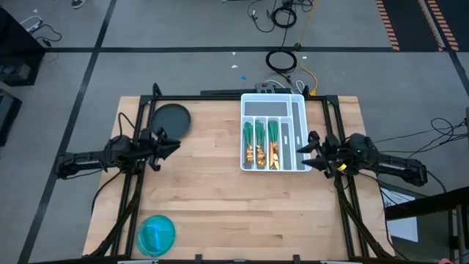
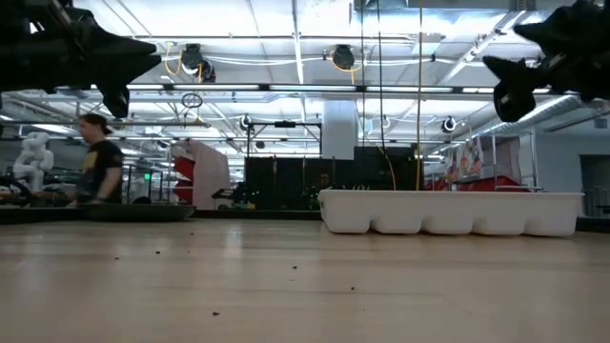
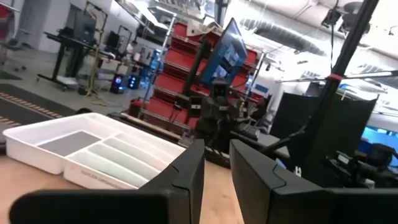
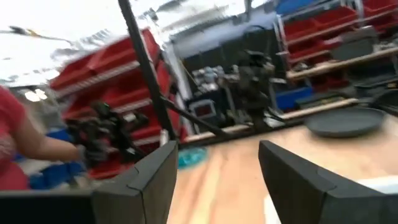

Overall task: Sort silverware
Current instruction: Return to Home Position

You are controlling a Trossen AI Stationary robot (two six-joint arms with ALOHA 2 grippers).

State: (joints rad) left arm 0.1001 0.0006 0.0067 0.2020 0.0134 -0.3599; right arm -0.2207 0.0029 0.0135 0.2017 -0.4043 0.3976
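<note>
The silverware point(image 1: 261, 143) lies in three long compartments of the white tray point(image 1: 299, 132) at the table's far right, green handles toward the far edge and gold heads toward the near edge. My left gripper point(image 1: 174, 145) hangs above the table's left side, just near of the dark round plate point(image 1: 170, 119). It is open by a narrow gap point(image 3: 216, 152) with nothing in it. My right gripper point(image 1: 303, 154) hovers at the tray's near right corner, open wide point(image 4: 217, 155) and empty. Both grippers point roughly level toward the table's middle.
A teal round dish point(image 1: 156, 235) sits near the front left corner. The dark plate point(image 4: 345, 121) rests flat at the far left. Bare wood lies between the two arms. A person point(image 2: 95, 157) stands in the room beyond the table, and a red sleeve point(image 4: 12, 146) shows nearby.
</note>
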